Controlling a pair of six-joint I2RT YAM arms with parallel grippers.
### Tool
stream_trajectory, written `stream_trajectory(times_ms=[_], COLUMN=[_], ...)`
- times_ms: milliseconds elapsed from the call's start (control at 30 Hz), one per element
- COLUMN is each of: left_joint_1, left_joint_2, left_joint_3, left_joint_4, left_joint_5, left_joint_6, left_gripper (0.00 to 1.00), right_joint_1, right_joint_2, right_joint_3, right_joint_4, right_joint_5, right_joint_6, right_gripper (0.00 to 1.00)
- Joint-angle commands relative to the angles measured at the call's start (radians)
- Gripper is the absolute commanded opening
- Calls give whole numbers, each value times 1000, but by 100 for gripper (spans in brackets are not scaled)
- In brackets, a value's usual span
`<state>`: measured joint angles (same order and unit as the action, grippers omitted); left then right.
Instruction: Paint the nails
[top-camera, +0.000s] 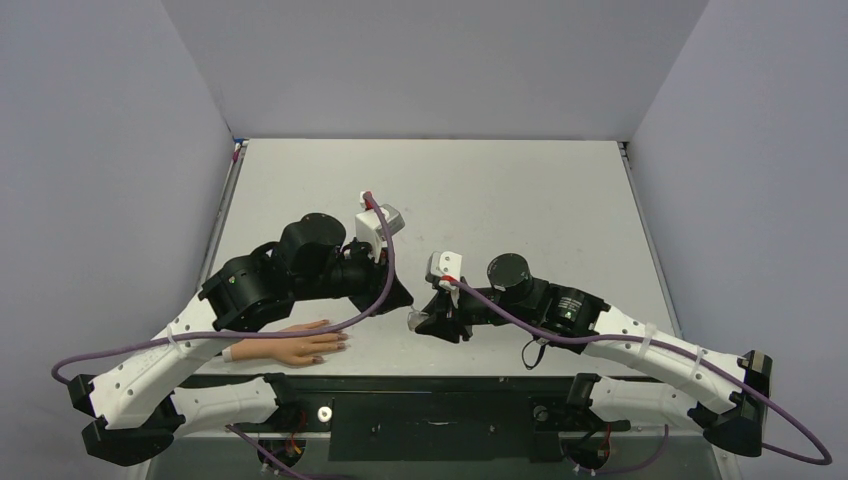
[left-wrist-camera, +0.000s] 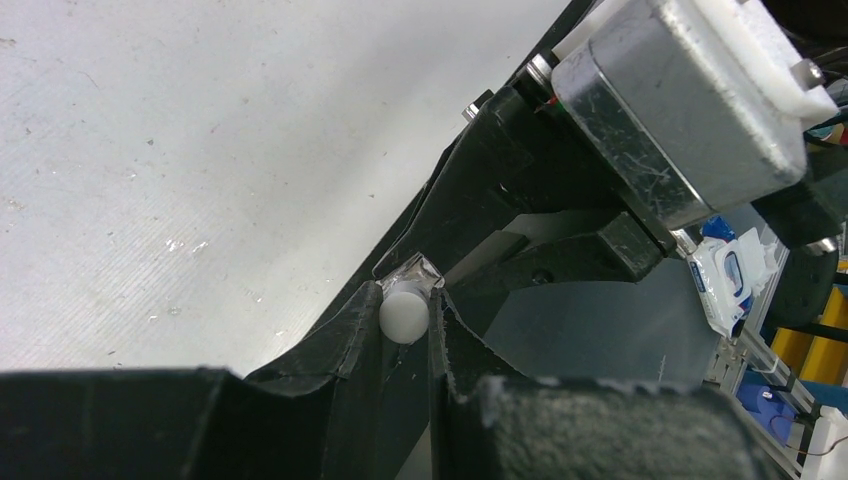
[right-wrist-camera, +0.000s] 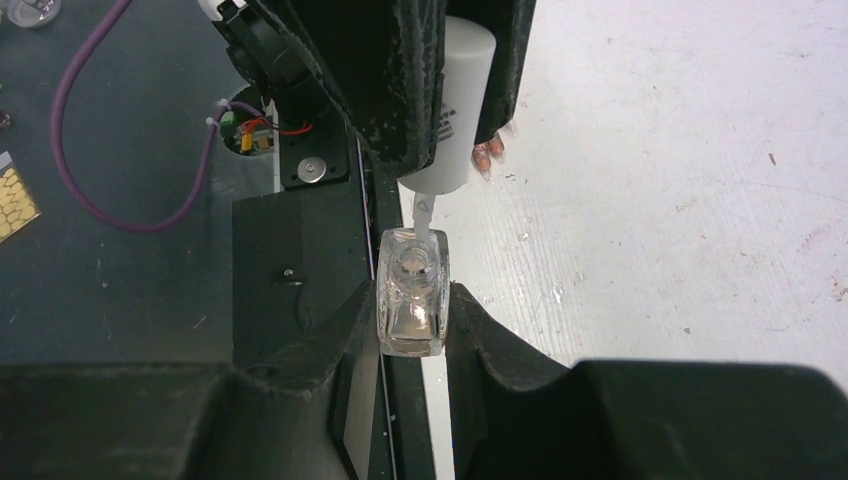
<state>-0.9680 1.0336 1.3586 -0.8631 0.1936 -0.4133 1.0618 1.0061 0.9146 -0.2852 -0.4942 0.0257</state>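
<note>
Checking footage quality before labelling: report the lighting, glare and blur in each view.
Top external: even, soft light, faint shadows under the arms, fake hand distinct. Left wrist: table nearly washed out, white cap clear, left tool dark and underexposed. Right wrist: glare glints inside the glass bottle; the fake hand beyond is blurred.

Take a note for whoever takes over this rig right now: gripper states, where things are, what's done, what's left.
Left gripper: shut on the white cap, its brush stem at the bottle's mouth.
Right gripper: shut on the clear bottle.
Fake hand: flat on the table, near left, under the left arm; nails dark.
Done: cap is off.
Left: bring the brush over and paint the nails; no fresh coat can be told.
</note>
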Motion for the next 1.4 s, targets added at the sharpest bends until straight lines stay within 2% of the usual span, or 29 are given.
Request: stream_trajectory(times_ms=[0, 733, 1367], left_joint_1=[-3, -5, -13], left_joint_2=[-5, -7, -12], left_joint_3=[21, -46, -105], left_joint_4=[55, 76, 100], left_joint_5=[22, 28, 187], left_joint_6=[7, -2, 100], left_gripper=[0, 0, 0], right_joint_1=[5, 5, 6], right_joint_2=[-3, 7, 59], right_joint_3=[51, 74, 177], right_joint_4=[54, 48, -29], right_joint_5=[17, 17, -16], right_joint_6=[-17, -18, -55], right_gripper=[0, 0, 0])
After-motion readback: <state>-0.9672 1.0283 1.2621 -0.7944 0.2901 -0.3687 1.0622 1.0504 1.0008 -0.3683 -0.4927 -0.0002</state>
